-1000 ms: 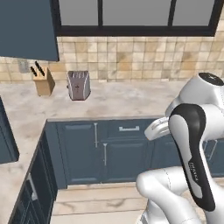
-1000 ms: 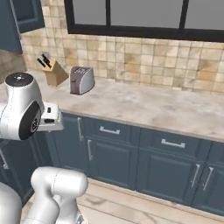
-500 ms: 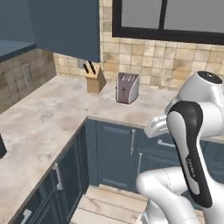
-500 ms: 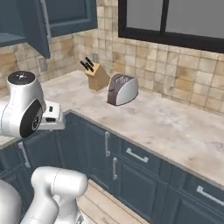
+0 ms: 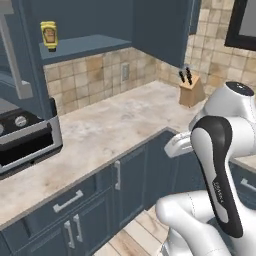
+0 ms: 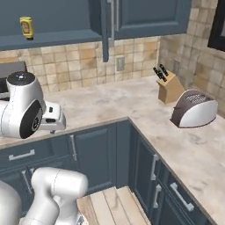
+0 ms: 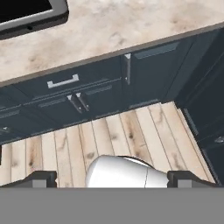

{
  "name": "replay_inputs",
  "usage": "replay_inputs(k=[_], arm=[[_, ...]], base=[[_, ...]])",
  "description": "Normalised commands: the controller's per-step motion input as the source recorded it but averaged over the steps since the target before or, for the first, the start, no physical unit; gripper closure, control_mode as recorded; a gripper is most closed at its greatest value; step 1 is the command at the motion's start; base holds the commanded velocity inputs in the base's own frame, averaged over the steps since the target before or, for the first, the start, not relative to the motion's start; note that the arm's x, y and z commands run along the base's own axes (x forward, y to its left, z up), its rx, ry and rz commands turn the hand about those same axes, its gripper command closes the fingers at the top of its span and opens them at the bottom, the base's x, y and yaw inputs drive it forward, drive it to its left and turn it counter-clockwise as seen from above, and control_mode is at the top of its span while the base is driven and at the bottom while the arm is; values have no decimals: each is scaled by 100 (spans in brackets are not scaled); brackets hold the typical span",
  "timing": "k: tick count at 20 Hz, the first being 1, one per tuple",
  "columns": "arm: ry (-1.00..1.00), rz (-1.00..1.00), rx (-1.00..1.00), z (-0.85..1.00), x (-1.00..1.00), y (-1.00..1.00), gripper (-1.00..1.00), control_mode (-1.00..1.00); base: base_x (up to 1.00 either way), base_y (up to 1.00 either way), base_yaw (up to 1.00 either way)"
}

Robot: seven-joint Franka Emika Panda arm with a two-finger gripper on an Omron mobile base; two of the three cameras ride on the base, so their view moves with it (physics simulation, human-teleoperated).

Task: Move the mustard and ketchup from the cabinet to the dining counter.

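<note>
Early days here, looks like the approach step, nothing picked up yet. Mustard [image 5: 49, 35] sitting upright near the front edge of the shelf in the open cabinet [image 5: 150, 25], up above the stove [image 5: 25, 137], also visible from the right side [image 6: 27, 27]. No ketchup to be made out from these angles, maybe deeper on the shelf or hidden, can't say. Claw [image 7: 112, 178] spread wide and empty, tips far apart at the bottom of the hand view, pointing down at the wooden floor [image 7: 109, 131] and the lower drawers [image 7: 65, 87], so well away from the shelf. Arm folded in close to the base, hand low beside the worktop [image 5: 110, 125] edge. Next move probably calls for lifting the arm a lot, turning the hand up toward the shelf and lining the open tips either side of the mustard before squeezing. Knife block [image 5: 192, 91] and toaster [image 6: 194, 108] off to the right, not in the way. Dining counter not spotted anywhere here.
</note>
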Motion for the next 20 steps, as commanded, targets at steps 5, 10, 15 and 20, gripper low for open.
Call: replay_inputs(k=[5,10,15,20], arm=[[0,0,0,0,0,0,-100,100],[0,0,0,0,0,0,-100,100],[0,0,0,0,0,0,-100,100],[0,0,0,0,0,0,-100,100]], base=[[48,-25,52],[42,-23,24],[44,-23,14],[44,-15,25]])
